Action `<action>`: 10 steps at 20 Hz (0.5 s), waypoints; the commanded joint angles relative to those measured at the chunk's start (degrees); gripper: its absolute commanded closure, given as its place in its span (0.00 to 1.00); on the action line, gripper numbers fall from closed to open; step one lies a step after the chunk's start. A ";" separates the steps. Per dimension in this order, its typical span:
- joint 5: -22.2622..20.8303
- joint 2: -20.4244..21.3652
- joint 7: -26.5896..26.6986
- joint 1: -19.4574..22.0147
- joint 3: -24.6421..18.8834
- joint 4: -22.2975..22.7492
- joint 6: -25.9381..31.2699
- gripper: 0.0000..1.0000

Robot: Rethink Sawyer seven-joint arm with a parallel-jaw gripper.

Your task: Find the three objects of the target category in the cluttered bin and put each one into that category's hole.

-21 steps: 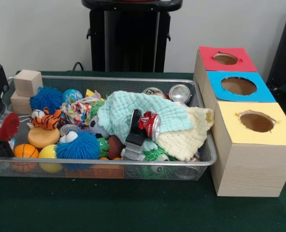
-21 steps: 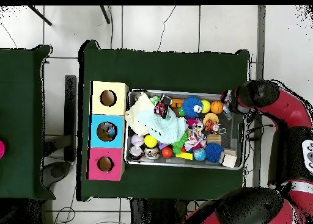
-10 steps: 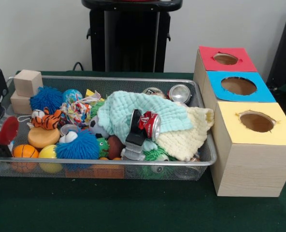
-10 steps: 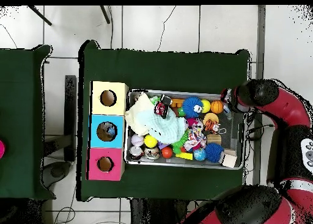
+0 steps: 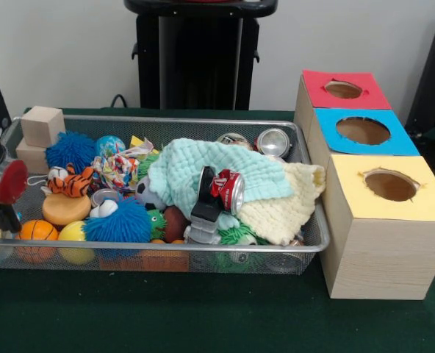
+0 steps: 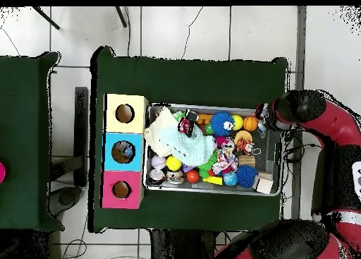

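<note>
A wire mesh bin (image 5: 203, 254) (image 6: 211, 106) is full of mixed items. A crushed red can (image 5: 228, 190) (image 6: 186, 125) lies on a mint cloth (image 5: 203, 169) beside a cream cloth (image 5: 287, 206). Two silver cans (image 5: 274, 141) sit at the bin's back. Balls, a blue fuzzy ball (image 5: 123, 222), a tiger toy (image 5: 70, 180) and wooden blocks (image 5: 41, 126) fill the left half. My gripper (image 5: 1, 198) (image 6: 264, 119) hangs over the bin's left end in the front view, beside an orange ball (image 5: 39, 230). Three boxes with holes stand beside the bin: red (image 5: 344, 90), blue (image 5: 363, 131), yellow (image 5: 390, 185).
A black and grey object (image 5: 205, 200) leans against the red can. In the overhead view the boxes (image 6: 123, 152) line the bin's left side and the red arm (image 6: 331, 129) curves in from the right. Green cloth covers the table (image 5: 203, 309).
The gripper has risen a little at the bin's left end in the front view. Nothing in the bin has moved.
</note>
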State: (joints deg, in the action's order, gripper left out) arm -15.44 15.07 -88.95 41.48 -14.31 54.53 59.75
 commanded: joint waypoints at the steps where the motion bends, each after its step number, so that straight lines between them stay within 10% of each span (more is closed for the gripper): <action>1: -0.36 6.14 9.74 -0.65 -2.45 8.78 7.20 1.00; 10: -0.51 8.22 8.07 -0.54 -2.56 11.59 6.67 1.00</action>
State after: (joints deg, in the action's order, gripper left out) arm -15.44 21.18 -88.95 41.48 -14.30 58.74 61.24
